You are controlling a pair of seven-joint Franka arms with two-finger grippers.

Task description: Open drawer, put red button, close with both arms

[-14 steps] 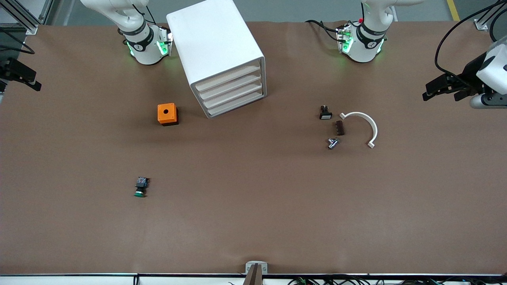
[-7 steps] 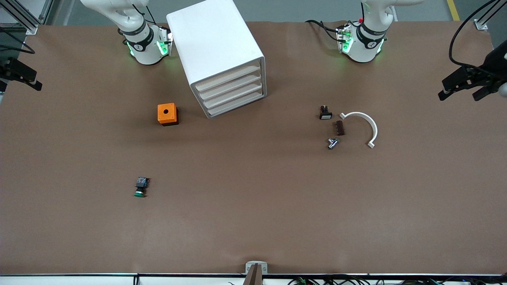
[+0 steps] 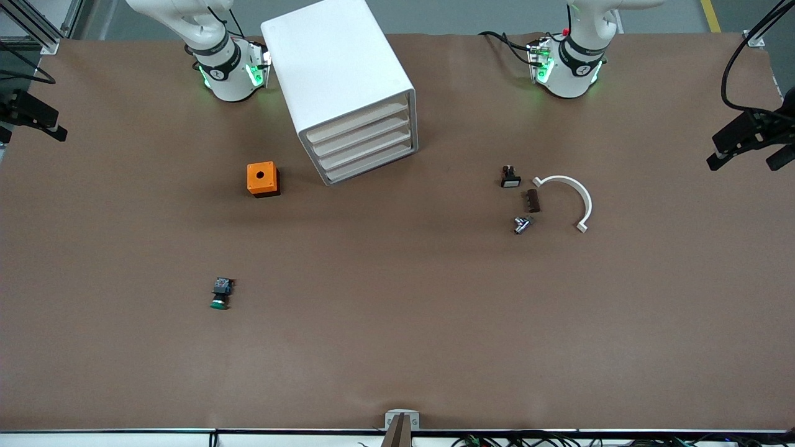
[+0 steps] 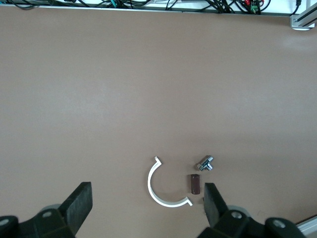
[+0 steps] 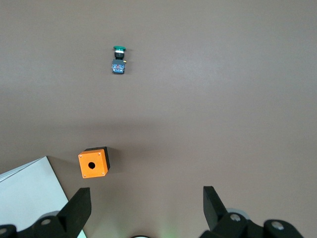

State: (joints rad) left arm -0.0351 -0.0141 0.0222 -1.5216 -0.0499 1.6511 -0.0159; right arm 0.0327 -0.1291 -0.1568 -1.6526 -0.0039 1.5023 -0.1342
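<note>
The white four-drawer cabinet stands near the right arm's base with all drawers pushed in. That includes the drawer, second from the top. No red button shows in any view. My left gripper is open and empty above the table's edge at the left arm's end. It also shows in the left wrist view, over a white arc. My right gripper is open and empty at the right arm's end. It also shows in the right wrist view.
An orange box sits beside the cabinet, and a green-capped switch lies nearer the camera. Toward the left arm's end lie a white arc, a brown block, a metal fitting and a small black switch.
My left gripper has swung outward toward the left arm's end of the table and a little lower in the front view. The right gripper has hardly moved.
</note>
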